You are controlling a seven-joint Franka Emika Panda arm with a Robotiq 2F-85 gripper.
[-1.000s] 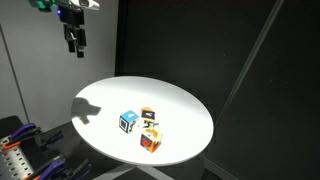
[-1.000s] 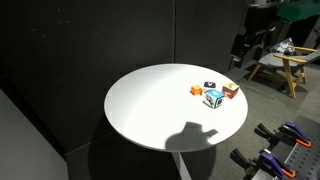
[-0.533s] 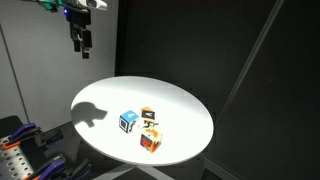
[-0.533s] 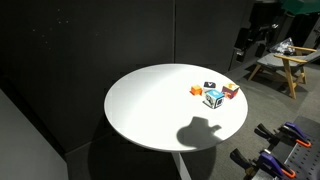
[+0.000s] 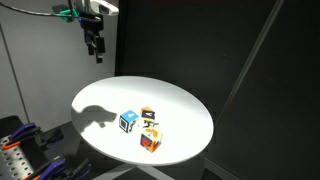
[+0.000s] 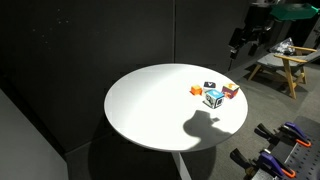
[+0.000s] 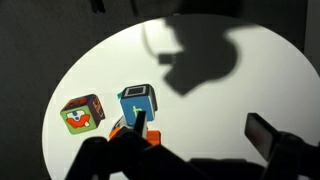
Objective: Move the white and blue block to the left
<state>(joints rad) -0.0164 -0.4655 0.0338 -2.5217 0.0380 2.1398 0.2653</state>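
Moved inward since a second ago, my black gripper [image 5: 98, 52], jaws spread for the coming grasp, hangs high; the small white cube with blue edges [image 5: 129, 121] sits well below it.

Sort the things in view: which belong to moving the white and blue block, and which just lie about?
For the job: white and blue block, gripper, round table.
Lying about: orange-and-white cube, red-and-blue cube.
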